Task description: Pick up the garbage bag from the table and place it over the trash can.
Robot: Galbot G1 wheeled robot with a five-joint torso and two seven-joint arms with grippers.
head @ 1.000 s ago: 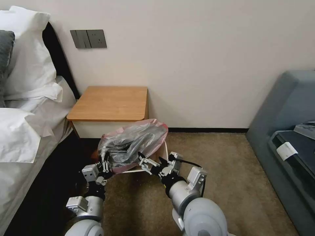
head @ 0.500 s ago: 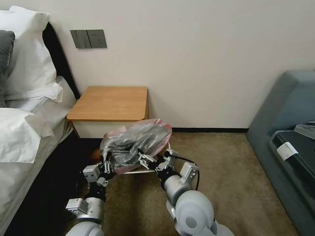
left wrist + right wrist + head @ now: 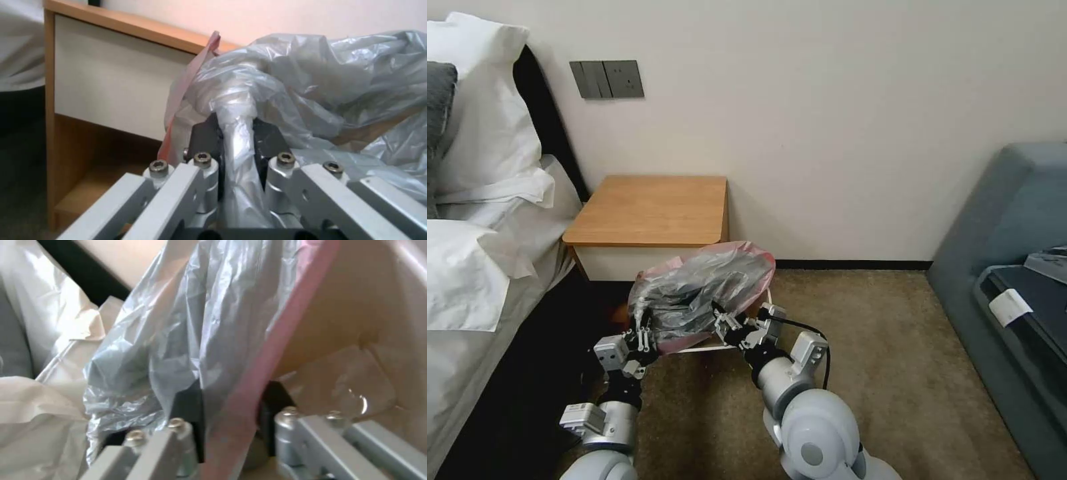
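Grey crinkly plastic with a pink rim, the garbage bag [image 3: 704, 290] hangs in the air over the trash can [image 3: 764, 310], held up by the left gripper only. It sits lower than the top of the table [image 3: 650, 210] and in front of its right corner. The bag stretches longways from the robot's left to its right, tilted so its right end is higher and nearer the wall. The left gripper [image 3: 640, 333] is closed tight on a twisted bunch of grey plastic at the bag's left end. The right gripper [image 3: 725, 322] is still closing on the pink rim at the near right side, above the can's open top.
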